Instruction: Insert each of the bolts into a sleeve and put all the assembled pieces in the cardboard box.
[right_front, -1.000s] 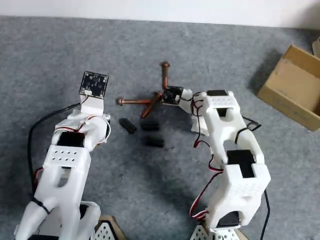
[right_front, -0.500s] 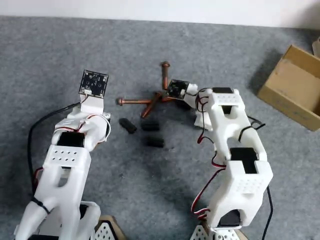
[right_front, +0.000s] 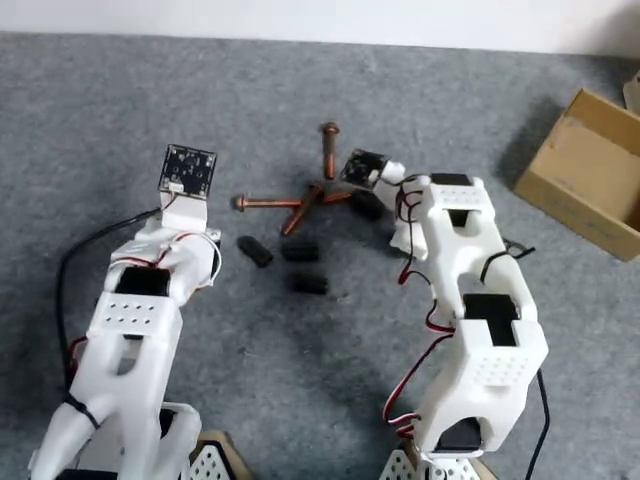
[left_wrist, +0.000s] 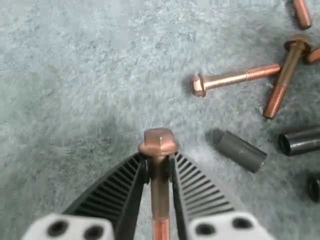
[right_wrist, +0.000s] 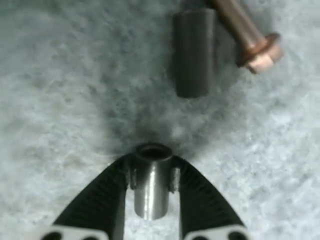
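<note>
Two arms stood over a grey carpet (right_front: 120, 90); the left gripper (left_wrist: 159, 162) had its ribbed fingers clamped on the shank of a copper bolt (left_wrist: 158, 141), whose hexagonal head stood just past the fingertips and above the carpet; the right gripper (right_wrist: 151, 167) had its fingers pressed against both sides of a dark sleeve (right_wrist: 151, 187), the open bore of which projected beyond the fingertips; ahead of that gripper a second sleeve (right_wrist: 194, 52) lay on the carpet, just beside the flanged head end of a loose bolt (right_wrist: 245, 35); in the high view, a crosswise bolt (right_front: 268, 203), a slanted bolt (right_front: 303, 208) at its threaded end and a far bolt (right_front: 329, 150) lay clustered between the two arms; nearer the arm bases lay a tilted sleeve (right_front: 255, 251), a level sleeve (right_front: 299, 251) just beside it, and a near sleeve (right_front: 309, 285) a little apart from both; the cardboard box (right_front: 585, 165) stood at the right edge of the carpet, beyond the right arm, well apart from the bolts and sleeves.
</note>
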